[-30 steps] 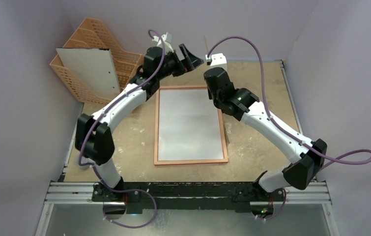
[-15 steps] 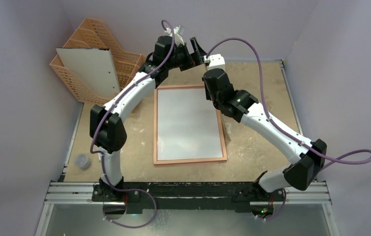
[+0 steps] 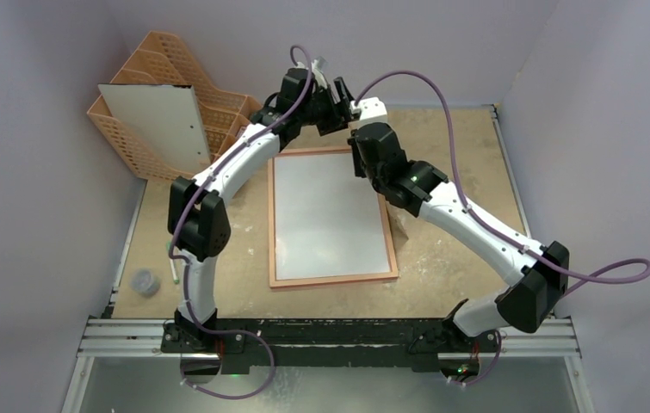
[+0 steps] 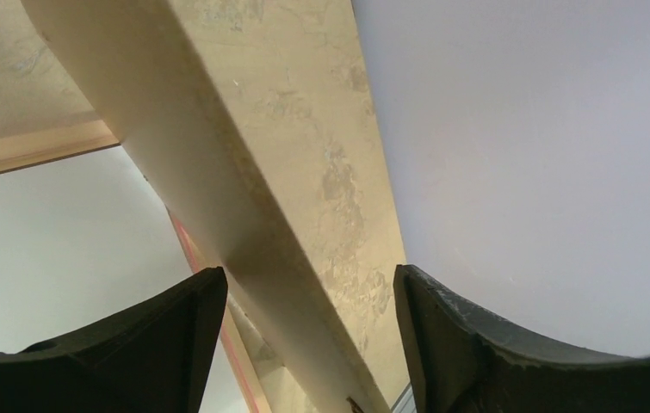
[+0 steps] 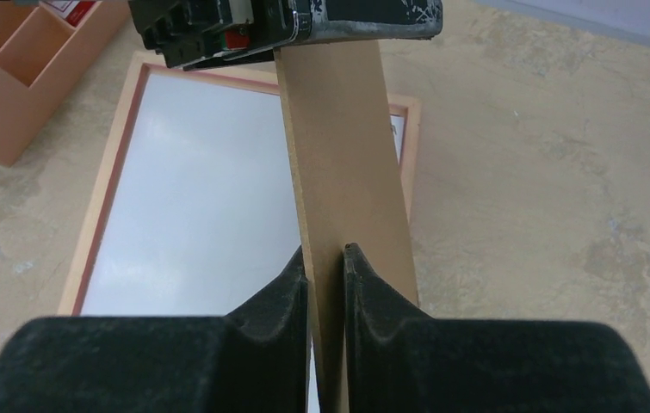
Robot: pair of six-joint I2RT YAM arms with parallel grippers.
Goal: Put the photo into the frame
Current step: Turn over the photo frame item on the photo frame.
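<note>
The frame (image 3: 331, 280) lies flat mid-table with its pale salmon side up (image 5: 102, 206). A plain white surface fills its opening, and the photo's printed side shows in no view. My right gripper (image 5: 325, 251) is shut on a thin brown backing board (image 5: 343, 155). The board stands on edge over the frame's far right corner, with only a sliver of light along one pad. My left gripper (image 3: 338, 90) is at the board's far end (image 5: 287, 26). Its jaws (image 4: 308, 284) are open, straddling the board (image 4: 183, 155) without touching it.
An orange desk organiser (image 3: 145, 95) holding a white panel (image 3: 162, 125) stands at the back left, close to the left arm. A small grey round object (image 3: 143, 280) lies near the table's left edge. Lilac walls close in the back and both sides.
The left arm has swung right and towards the back wall, bringing its open jaws over the board's end. The right wrist has shifted slightly left. The frame has not moved.
</note>
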